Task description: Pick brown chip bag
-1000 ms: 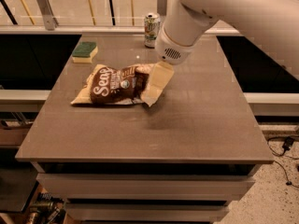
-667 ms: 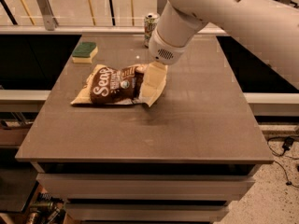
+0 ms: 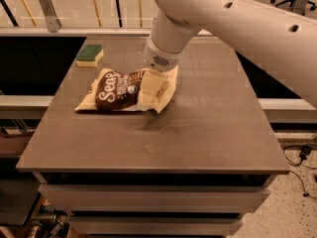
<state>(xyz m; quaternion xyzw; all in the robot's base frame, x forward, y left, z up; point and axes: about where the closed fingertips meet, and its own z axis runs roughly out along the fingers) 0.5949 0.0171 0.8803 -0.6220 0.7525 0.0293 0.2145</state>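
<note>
Grasp step, by our read of the camera view, the only one we have. The gripper (image 3: 156, 89) is down at the right end of the brown chip bag (image 3: 115, 90), touching or overlapping its cream-tan edge; we cannot tell if it is spread or clamped on the bag. The bag lies flat on the table (image 3: 208, 133), left of centre, with the white arm (image 3: 237, 19) reaching in from the upper right. A green-and-yellow sponge (image 3: 89, 55) sits apart at the back left corner. The next move likely calls for carrying the gripper further left over the bag's middle, then a firm pinch and a straight lift, since the foil may slip. For writing, we read white script starting "Sea" on the dark centre; the smaller lines and a round seal are unreadable.
</note>
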